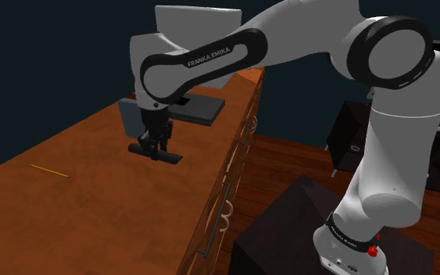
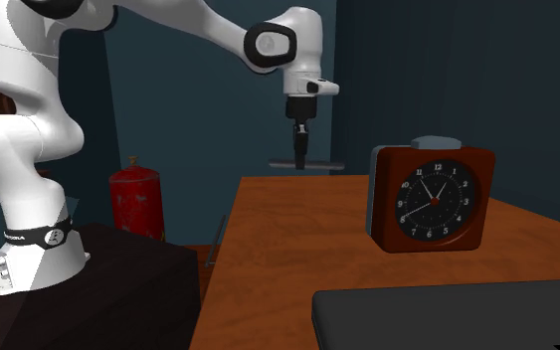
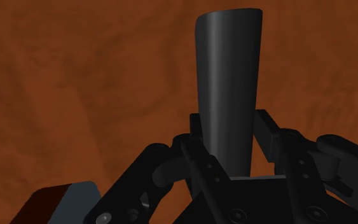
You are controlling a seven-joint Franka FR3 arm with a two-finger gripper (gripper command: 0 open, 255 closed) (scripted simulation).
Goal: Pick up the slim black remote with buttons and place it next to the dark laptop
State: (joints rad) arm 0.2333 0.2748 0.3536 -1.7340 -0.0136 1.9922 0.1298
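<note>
Jaws closed on the remote [image 3: 227,89]; black fingers [image 3: 269,133] clasp it on both long sides near its middle, and part of it juts out on either side. In the second exterior view it hangs crosswise under the jaws as a thin level bar [image 2: 307,166]. It seems just clear of the worktop [image 1: 69,180], but the gap is hard to judge.

Step in hand (judgement): carry to the laptop [image 1: 197,108], which lies beyond the jaws, near but apart.
- Grip is near the middle, with no long free end. Move slowly and keep it level.
- Raise only enough to clear the surface.
- Clock [image 2: 432,199] stands beside the jaws on the laptop side. Route the remote around it.
- Set down flat beside the laptop base, not on it. Part the jaws only once the remote rests on the worktop.

Materials and shapes:
- Remote: slim, smooth, dark grey-black, rounded end, soft sheen. No buttons can be seen on the visible face.
- Worktop: orange-brown, mottled wood grain, matte.
- Laptop: dark flat base, pale grey upright screen.
- Clock: boxy red-brown case, black round dial, grey top button.
- Thin yellow stick [image 1: 48,170] lies well away from the jaws.
</note>
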